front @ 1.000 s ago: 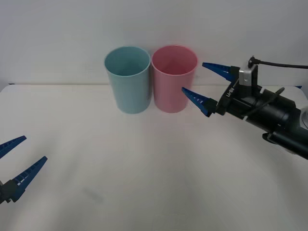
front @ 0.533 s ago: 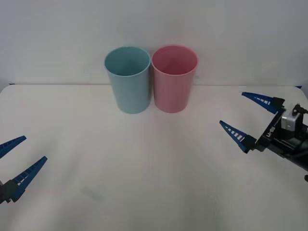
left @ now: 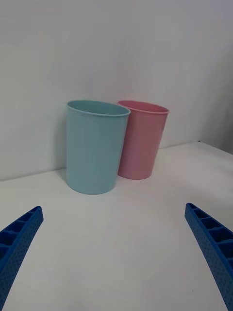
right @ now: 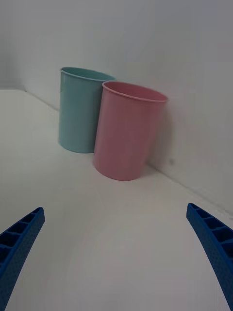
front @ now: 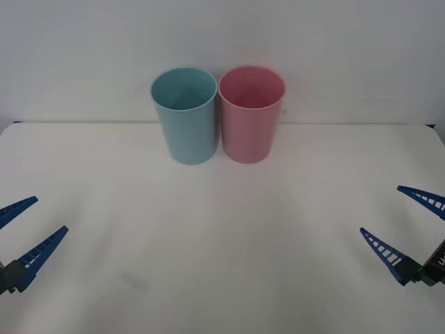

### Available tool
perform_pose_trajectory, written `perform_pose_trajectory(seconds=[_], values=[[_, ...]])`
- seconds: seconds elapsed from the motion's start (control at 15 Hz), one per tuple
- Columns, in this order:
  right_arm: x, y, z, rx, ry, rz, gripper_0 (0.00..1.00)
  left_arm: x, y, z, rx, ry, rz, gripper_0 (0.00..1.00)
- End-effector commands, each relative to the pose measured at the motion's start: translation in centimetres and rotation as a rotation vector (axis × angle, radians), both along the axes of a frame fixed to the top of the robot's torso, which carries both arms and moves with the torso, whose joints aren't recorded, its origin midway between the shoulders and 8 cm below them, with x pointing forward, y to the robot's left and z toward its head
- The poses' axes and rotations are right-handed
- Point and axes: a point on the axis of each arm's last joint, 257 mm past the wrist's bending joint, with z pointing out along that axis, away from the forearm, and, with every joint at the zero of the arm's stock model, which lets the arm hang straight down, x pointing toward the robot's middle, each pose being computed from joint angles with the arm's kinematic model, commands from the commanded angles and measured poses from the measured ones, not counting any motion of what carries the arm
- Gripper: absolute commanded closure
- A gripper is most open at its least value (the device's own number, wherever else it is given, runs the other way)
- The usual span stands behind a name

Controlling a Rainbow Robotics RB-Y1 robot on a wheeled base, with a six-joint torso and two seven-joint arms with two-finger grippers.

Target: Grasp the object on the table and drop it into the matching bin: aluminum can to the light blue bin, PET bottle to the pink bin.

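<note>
Well, both of my grippers hung well above the near part of the table [front: 222,229], one at each side, and both had their jaws spread wide with nothing between them. My left gripper [front: 21,226] sat at about eight o'clock in the front view, its two blue ribbed fingers [front: 38,252] pointing in toward the middle. My right gripper [front: 403,219] sat at about four o'clock, likewise angled inward, with its body cut off by the edge of the view.

Far from both, at twelve o'clock against the white wall [front: 348,49], stood the two bins, upright and side by side, their rims touching or very nearly so. The light blue bin [front: 185,115] was on my left and the pink bin [front: 251,113] on my right. From my left wrist, the light blue bin [left: 96,147] stood nearer and partly covered the pink bin [left: 143,139]; from my right wrist the pink bin [right: 127,131] stood nearer and hid part of the light blue bin [right: 78,109].

As for the can, I could not tell where it was: from where I looked I could not see down to the bottom of either bin. Between my fingers [right: 19,243] and the bins lay bare white tabletop, with a faint grey smudge [front: 134,280] near my left gripper.
</note>
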Motion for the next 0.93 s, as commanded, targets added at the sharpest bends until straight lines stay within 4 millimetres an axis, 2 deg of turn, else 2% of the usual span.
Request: perform_pose_trajectory(seconds=[0.07,0.4,0.93], values=[[-1.17,-0.46,-0.28,0.003,0.021,0.002,0.00,0.00,0.00,0.00,0.000,0.000,0.000,0.00],[-1.95,-0.46,-0.40,0.014,0.038,0.018,0.00,0.00,0.00,0.00,0.000,0.000,0.000,0.00],[-1.95,-0.46,-0.40,0.014,0.038,0.018,0.00,0.00,0.00,0.00,0.000,0.000,0.000,0.00]])
